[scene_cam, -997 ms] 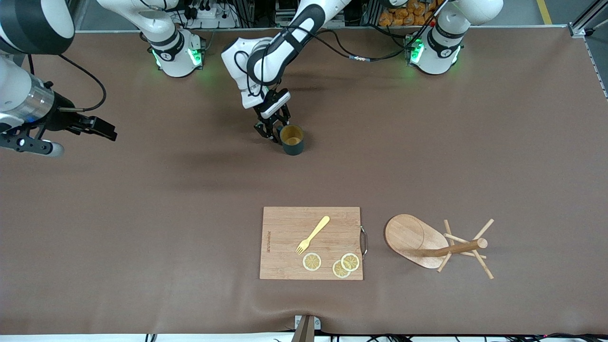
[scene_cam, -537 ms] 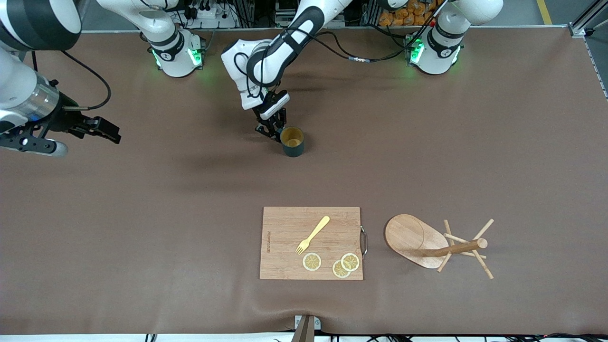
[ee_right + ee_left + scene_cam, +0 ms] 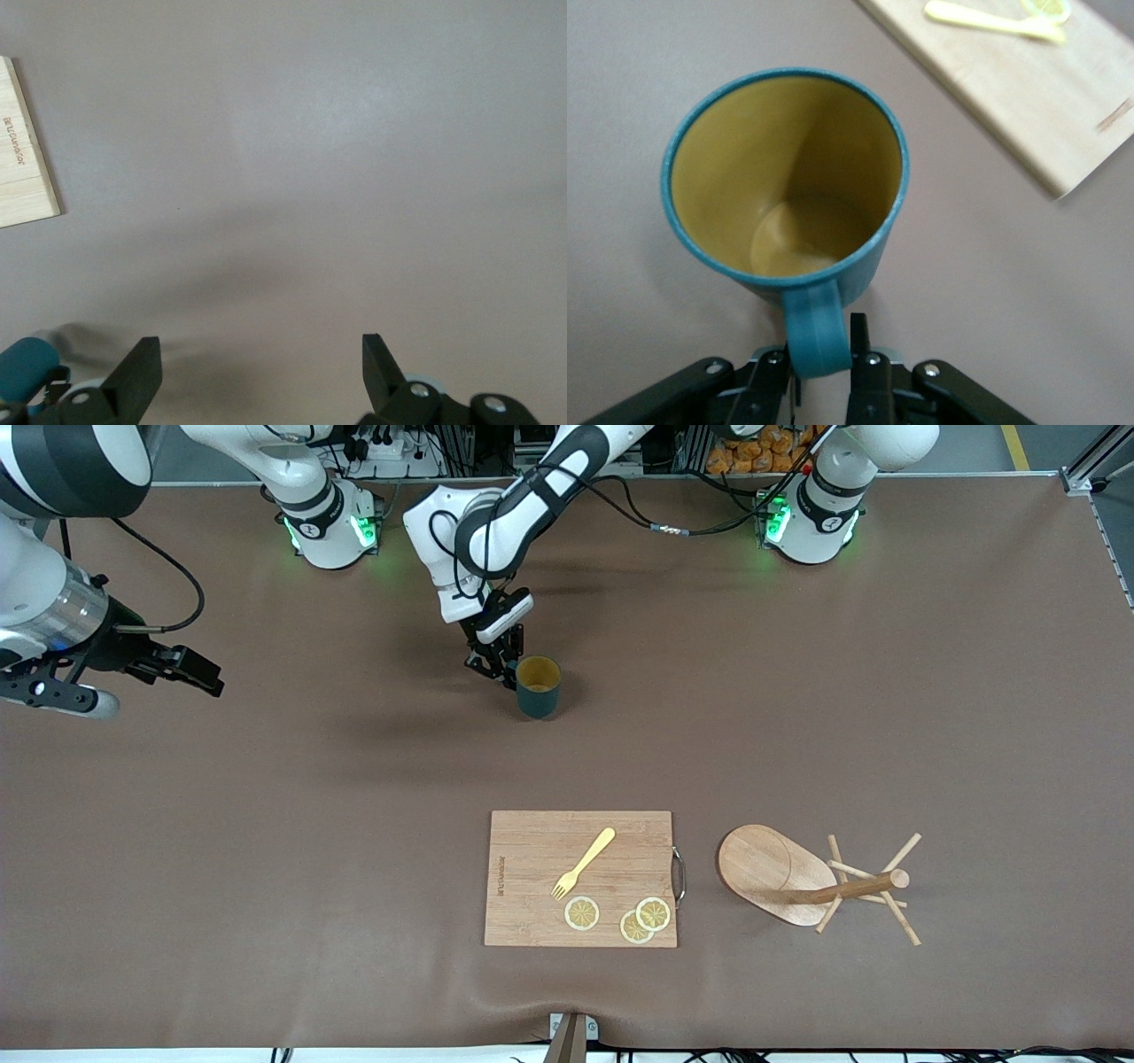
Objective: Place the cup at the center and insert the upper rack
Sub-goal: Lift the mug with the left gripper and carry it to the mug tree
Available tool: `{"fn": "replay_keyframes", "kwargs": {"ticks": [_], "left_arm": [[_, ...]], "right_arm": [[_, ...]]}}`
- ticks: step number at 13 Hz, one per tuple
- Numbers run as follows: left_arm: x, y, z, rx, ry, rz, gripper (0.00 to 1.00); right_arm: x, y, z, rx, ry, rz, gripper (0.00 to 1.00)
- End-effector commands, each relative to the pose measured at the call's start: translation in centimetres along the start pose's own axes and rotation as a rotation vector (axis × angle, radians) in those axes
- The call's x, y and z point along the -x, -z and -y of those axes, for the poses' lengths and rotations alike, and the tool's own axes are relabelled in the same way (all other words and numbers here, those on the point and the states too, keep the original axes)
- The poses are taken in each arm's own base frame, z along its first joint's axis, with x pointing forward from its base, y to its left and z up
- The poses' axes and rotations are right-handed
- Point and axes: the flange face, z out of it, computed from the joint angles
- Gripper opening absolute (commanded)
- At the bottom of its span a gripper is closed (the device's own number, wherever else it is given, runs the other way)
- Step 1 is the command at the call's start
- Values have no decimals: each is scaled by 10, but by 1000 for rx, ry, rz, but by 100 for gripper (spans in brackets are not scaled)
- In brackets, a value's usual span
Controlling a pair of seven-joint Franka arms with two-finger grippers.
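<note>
The cup (image 3: 538, 686), dark teal with a mustard inside, is upright in the half of the table near the arms' bases. My left gripper (image 3: 503, 669) is shut on its small handle (image 3: 818, 332), one finger (image 3: 859, 341) on each side of it; the left wrist view looks down into the cup (image 3: 784, 177). The upper rack (image 3: 797, 879), a light wooden mug tree, stands upright near the front camera, toward the left arm's end. My right gripper (image 3: 202, 675) waits open and empty over bare table at the right arm's end (image 3: 261, 363).
A wooden cutting board (image 3: 532, 841) lies beside the rack's base, nearer the front camera than the cup. On it are a yellow fork (image 3: 583, 863) and three lemon slices (image 3: 582, 913). The board's corner (image 3: 22, 150) and the cup (image 3: 25, 372) show in the right wrist view.
My left gripper's fingers closed on the cup's handle, and the cup shifted slightly toward the right arm's end with it. The right gripper has barely moved.
</note>
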Motion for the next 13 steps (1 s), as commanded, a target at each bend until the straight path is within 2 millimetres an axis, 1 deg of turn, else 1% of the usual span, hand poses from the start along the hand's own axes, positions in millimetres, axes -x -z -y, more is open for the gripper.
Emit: {"fn": "replay_keyframes", "kwargs": {"ticks": [1,3,4,5,6,7,9,10,11,12,13], "left_arm": [[-72,34,-37,-38,36,117,0],[-127,46,-62,-64,71,205,0],[-150,49,-71,-78,80,249,0],[-174,55,-79,-81,88,292,0],[-207,65,-89,-76,109,341,0],[-239,68,-96,-80,130,390,0],[-297,74,-107,-71,147,487,0],[-323,82,-111,-54,140,552,0],[-349,83,-114,-42,145,603,0],[-373,79,-116,-42,171,638,0],[-391,74,-116,-45,199,666,0]], "right_arm": [[3,8,3,10,-8,-18,100],[6,12,7,7,0,-30,100],[7,12,12,5,9,-34,100],[7,13,13,4,10,-35,100],[8,14,15,4,14,-36,100],[9,17,15,2,14,-42,100],[11,17,17,2,18,-44,100],[15,21,23,0,30,-50,100],[16,21,26,1,37,-48,100],[15,21,25,2,34,-50,100],[14,21,23,0,32,-54,100]]}}
